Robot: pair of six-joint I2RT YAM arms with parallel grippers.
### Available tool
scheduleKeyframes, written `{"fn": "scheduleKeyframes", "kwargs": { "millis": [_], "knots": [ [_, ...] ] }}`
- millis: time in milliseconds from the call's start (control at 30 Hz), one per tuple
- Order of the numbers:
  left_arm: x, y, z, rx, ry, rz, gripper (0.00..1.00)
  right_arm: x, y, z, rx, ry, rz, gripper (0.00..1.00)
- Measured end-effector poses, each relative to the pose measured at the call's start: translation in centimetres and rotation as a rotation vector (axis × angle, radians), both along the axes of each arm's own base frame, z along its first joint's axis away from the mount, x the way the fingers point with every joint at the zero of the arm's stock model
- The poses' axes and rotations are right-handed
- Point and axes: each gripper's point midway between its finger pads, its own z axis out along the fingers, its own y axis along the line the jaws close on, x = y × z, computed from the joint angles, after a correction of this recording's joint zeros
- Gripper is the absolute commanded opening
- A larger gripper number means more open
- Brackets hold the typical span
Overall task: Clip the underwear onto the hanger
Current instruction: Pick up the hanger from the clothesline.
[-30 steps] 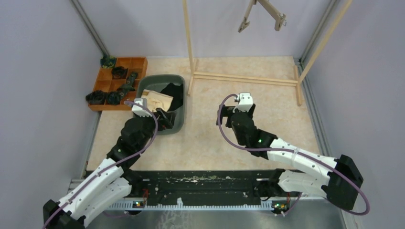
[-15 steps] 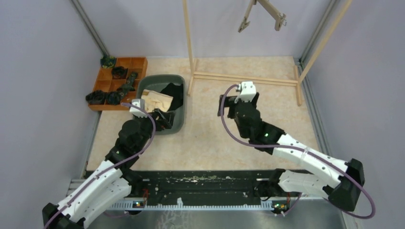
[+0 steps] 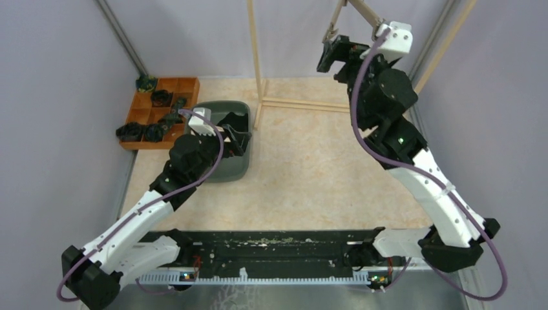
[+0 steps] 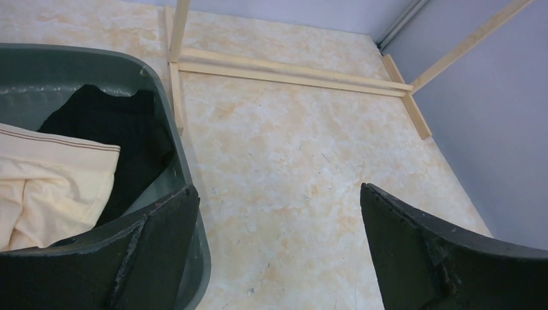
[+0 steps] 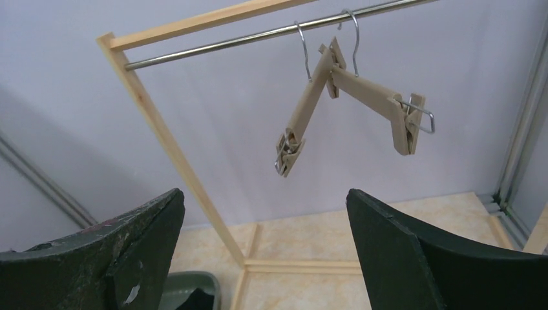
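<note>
L pincer point(image 4: 278, 194) gapes over underwear point(image 4: 58, 181) in bin point(image 4: 64, 71), R pincer point(image 5: 265, 194) gapes facing hanger point(image 5: 362, 87) on rack point(image 5: 194, 24).

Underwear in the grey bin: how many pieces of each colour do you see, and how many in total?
Cream-yellow underwear: 1
Black underwear: 1
Total: 2
</note>
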Motion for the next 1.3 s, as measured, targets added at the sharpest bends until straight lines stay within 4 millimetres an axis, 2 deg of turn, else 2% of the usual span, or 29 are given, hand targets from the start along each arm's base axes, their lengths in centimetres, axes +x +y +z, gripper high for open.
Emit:
{"fn": "scheduleKeyframes", "kwargs": {
  "millis": [100,233,300,367,500,567,700,867,1100,1200,1300],
  "knots": [
    [0.0,0.0,0.0,0.009,-0.005,-0.002,0.99,2.5,0.3,-0.2,-0.042,0.024,-0.028,0.96],
    [-0.1,0.2,0.1,0.020,-0.016,-0.003,0.99,5.7,-0.4,-2.1,-0.110,0.091,-0.058,0.96],
    [-0.3,0.4,0.1,0.023,-0.021,-0.002,0.99,6.7,-1.9,-2.7,-0.127,0.118,-0.073,0.96],
    [-0.6,0.6,0.1,0.024,-0.028,0.001,0.99,7.5,-4.7,-2.6,-0.125,0.130,-0.112,0.96],
    [-0.8,0.8,0.1,0.021,-0.033,0.002,0.99,7.4,-9.1,-0.1,-0.106,0.097,-0.171,0.96],
    [-0.9,0.9,-0.2,0.024,-0.028,0.002,0.99,7.1,-10.1,1.2,-0.102,0.067,-0.170,0.97],
    [-0.9,0.9,-0.9,0.030,-0.016,0.001,0.99,7.1,-10.8,2.0,-0.116,0.049,-0.142,0.97],
    [-0.7,0.7,-1.6,0.038,-0.001,0.001,0.99,9.4,-11.9,1.9,-0.130,0.060,-0.083,0.97],
    [-0.4,0.6,-2.8,0.052,0.023,0.003,0.99,14.2,-11.8,-1.8,-0.126,0.173,0.027,0.96],
    [-0.3,0.6,-3.0,0.056,0.027,0.009,0.99,15.3,-11.2,-3.0,-0.124,0.207,0.071,0.96],
    [-0.2,0.7,-3.2,0.057,0.027,0.017,0.99,15.6,-10.6,-3.5,-0.121,0.227,0.104,0.96]
  ]
}}
